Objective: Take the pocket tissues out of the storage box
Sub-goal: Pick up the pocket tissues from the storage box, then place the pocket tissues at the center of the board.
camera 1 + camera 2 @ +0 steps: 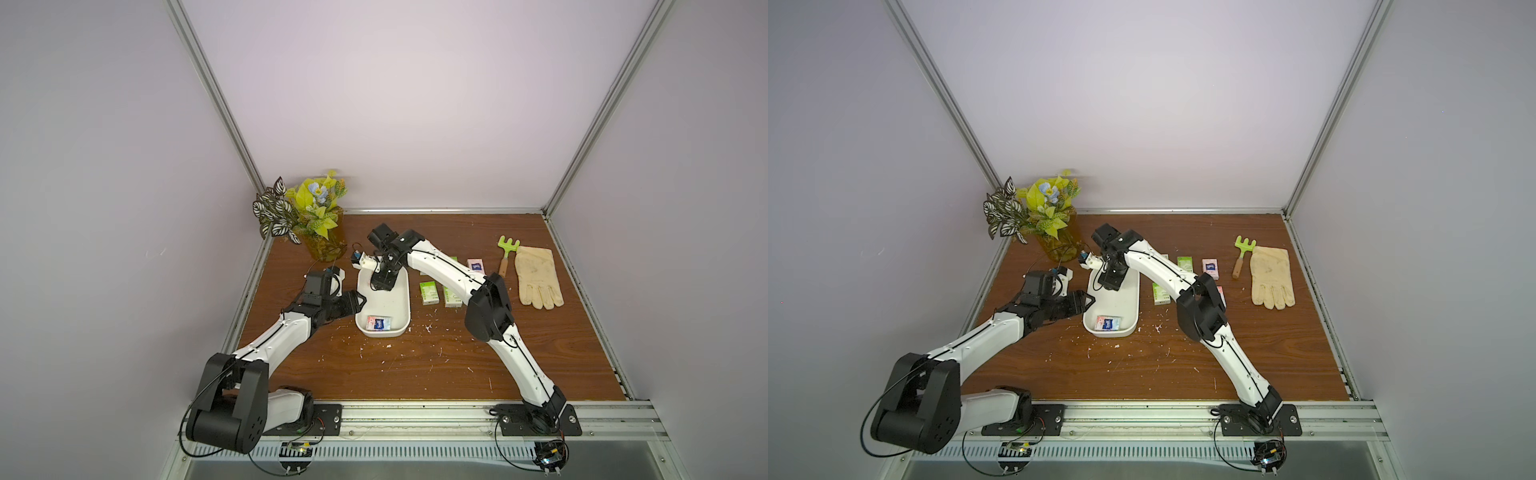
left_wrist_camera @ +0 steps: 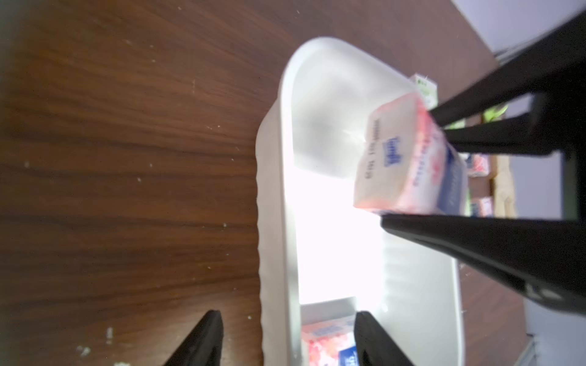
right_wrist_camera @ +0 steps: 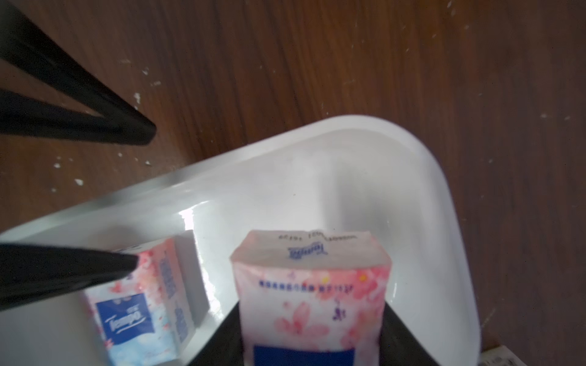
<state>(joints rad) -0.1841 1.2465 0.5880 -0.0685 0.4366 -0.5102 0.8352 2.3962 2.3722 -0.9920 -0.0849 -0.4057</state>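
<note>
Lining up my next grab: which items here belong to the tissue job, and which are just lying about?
Job:
storage box
held pink packet in right end effector
boxed pink packet
green packets and outside pink packets, already out

Lying about:
vase of plants
green rake
glove

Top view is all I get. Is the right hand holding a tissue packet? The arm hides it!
Observer: Yes. The right wrist view shows the right hand shut on a pink packet, over the storage box.
Operator: And the left hand, has it got one too?
Observer: No. The left wrist view shows the left hand open and holding nothing, one finger outside the box wall and one inside.
</note>
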